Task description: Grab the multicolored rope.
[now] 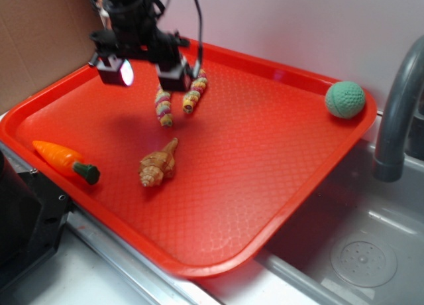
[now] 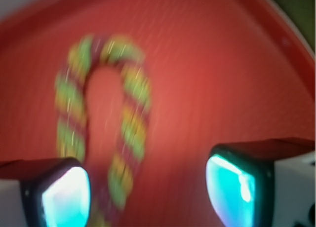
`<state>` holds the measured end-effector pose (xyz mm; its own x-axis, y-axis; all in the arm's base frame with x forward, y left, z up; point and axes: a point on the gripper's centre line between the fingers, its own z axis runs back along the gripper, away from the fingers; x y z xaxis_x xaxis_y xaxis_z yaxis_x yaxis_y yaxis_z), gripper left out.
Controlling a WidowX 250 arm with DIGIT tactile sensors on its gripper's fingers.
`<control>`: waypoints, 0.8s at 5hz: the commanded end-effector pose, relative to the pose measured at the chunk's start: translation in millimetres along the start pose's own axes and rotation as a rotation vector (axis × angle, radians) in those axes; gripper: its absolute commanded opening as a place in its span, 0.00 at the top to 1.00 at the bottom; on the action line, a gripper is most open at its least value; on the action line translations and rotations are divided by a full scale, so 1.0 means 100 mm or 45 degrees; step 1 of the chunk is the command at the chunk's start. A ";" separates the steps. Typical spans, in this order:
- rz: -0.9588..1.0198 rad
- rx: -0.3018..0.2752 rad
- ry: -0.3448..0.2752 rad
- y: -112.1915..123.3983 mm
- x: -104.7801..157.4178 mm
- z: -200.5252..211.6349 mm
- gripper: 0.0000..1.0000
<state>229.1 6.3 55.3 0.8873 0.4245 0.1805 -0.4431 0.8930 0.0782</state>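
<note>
The multicolored rope [image 1: 163,107], with yellow, pink and green bands, lies bent in a U on the red tray [image 1: 252,152] at its far left. Its two ends point toward the front and its bend is hidden under my gripper [image 1: 146,76]. The gripper hangs just above the rope with its jaws wide open and nothing in them. The wrist view is blurred. It shows the rope [image 2: 133,89] as an arch ahead of the gripper [image 2: 148,192]. The right leg of the rope runs down between the two fingers, nearer the left finger [image 2: 64,197].
An orange toy carrot [image 1: 63,159] lies at the tray's near left, with a tan seashell [image 1: 158,166] to its right. A green ball [image 1: 344,99] sits in the far right corner. A grey faucet [image 1: 397,106] and a sink [image 1: 371,252] are to the right. Cardboard [image 1: 33,33] stands at the back left.
</note>
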 end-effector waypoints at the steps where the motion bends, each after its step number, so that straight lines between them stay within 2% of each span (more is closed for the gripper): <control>1: -0.064 -0.001 0.018 0.03 -0.08 -0.09 0.00; 3: -0.028 -0.033 0.084 0.02 0.07 -0.45 0.00; 4: 0.005 0.006 0.097 0.00 -0.01 -0.41 1.00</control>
<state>243.1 3.0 15.6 0.8879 0.4393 0.1367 -0.4497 0.8914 0.0563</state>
